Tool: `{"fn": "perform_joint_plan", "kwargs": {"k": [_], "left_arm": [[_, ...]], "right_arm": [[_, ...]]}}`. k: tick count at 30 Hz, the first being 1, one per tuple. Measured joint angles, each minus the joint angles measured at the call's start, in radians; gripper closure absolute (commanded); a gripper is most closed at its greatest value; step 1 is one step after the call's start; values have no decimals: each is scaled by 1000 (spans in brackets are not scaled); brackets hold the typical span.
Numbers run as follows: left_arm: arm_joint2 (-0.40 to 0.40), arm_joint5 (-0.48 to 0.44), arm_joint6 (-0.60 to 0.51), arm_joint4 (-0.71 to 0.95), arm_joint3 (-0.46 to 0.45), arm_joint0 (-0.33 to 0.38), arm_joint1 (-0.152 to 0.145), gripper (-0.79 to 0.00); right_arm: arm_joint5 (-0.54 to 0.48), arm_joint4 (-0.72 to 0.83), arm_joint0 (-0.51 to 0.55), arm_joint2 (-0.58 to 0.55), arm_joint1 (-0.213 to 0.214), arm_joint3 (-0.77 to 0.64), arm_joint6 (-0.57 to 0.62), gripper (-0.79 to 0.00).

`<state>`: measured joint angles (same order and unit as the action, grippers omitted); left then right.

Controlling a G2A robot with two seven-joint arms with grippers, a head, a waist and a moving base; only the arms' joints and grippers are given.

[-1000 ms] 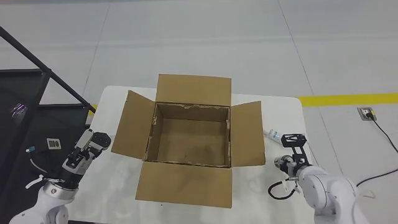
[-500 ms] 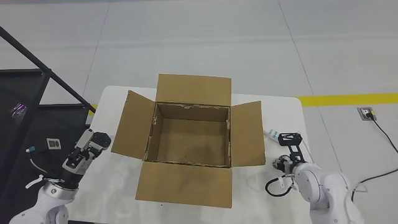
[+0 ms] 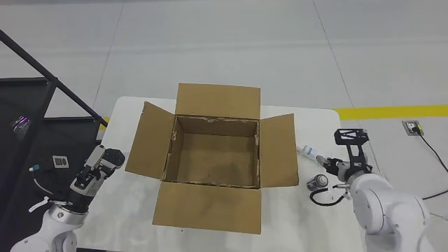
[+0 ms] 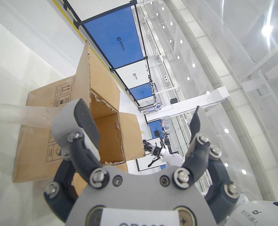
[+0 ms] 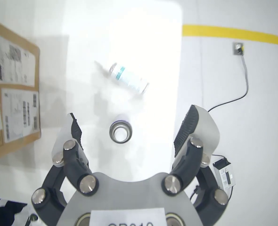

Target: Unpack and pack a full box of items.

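Withdrawn upward, the right tool (image 5: 132,115) hangs, jaws apart, above the small silvery metal can (image 5: 120,134), upright on the white surface (image 3: 315,122) near the open brown cardboard box (image 3: 213,157); it seems light, stiff and slippery, best pinched across its sides.

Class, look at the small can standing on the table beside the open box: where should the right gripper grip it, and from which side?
Probably the round side wall, coming straight down from above. The can seems to stand upright, rim up, apart from the lying bottle and the box flap, so both flanks are free for the open right gripper.
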<state>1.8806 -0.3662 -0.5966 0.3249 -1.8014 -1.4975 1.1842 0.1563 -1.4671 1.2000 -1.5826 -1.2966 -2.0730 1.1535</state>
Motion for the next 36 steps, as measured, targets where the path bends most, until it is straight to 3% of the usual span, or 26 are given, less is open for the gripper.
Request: {"fn": "perform_joint_plan", "kwargs": {"k": [3,5,8,14,20,36], "left_arm": [[0,0,0,0,0,0,0,-785],[0,0,0,0,0,0,0,-785],[0,0,0,0,0,0,0,-785],[0,0,0,0,0,0,0,-785],[0,0,0,0,0,0,0,-785],[0,0,0,0,0,0,0,-785]], "right_arm": [[46,-8,-38,9,-4,-63,-22,-785],[34,96,-72,31,-10,-63,-53,-785],[-35,268,-119,64,-13,-4,-46,-785],[-87,394,-231,135,-15,162,53,-785],[-96,449,-302,194,-19,265,96,-785],[-83,449,-388,340,-27,332,109,-785]]}}
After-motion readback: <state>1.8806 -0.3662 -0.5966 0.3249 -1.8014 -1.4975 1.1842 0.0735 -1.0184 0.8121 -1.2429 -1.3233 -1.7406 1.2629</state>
